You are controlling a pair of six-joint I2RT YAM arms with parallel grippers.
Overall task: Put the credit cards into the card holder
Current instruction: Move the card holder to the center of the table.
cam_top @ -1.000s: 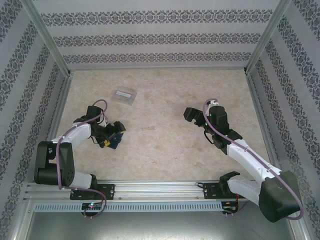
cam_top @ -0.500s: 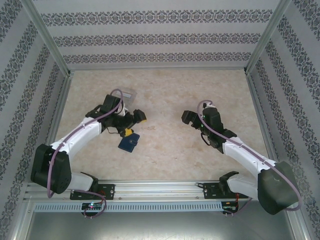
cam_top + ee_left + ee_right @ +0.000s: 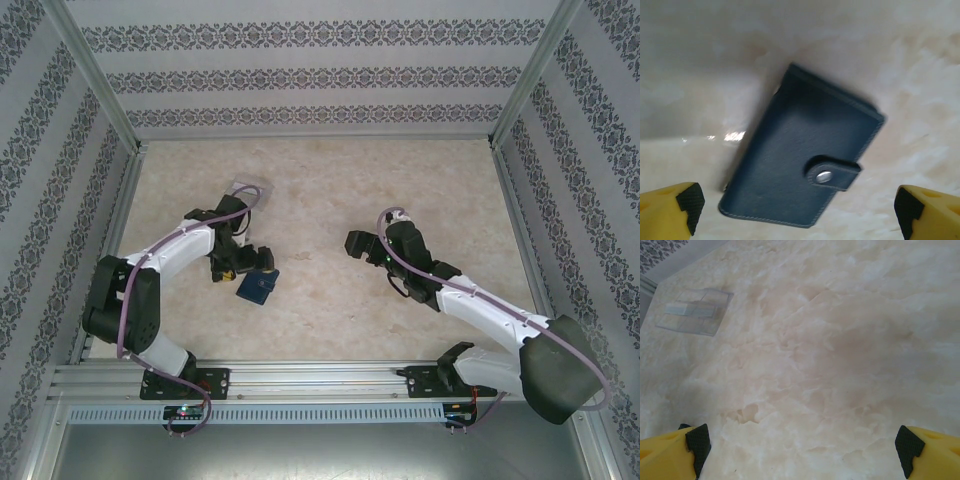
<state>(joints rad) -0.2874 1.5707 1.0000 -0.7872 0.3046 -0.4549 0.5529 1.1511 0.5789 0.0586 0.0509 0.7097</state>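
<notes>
Spread wide, the fingers [image 3: 671, 214] of the left gripper [image 3: 244, 266] hang just above the card holder [image 3: 802, 170] with nothing between them. The right gripper [image 3: 362, 246] is equally open, its pads [image 3: 692, 447] over bare table [image 3: 840, 365], well apart from the card holder.

The card holder lies flat and closed on the marbled table, on the left arm's side. It is a dark navy bifold with a fine grain and stitching round its edge. A short clasp tab [image 3: 834, 173] is fastened by a small metal snap.

I judge it light, fairly stiff across its covers yet hinged at the spine, and apt to slide on the smooth surface. Lying so low, it offers little to pinch from above. The long edges, taken across its narrow width, look the surest hold. The tab's free end seems the place to pull for opening, with the other gripper pinning the body.

Further back rests a clear plastic box [image 3: 695, 310], its contents too blurred to name.
</notes>
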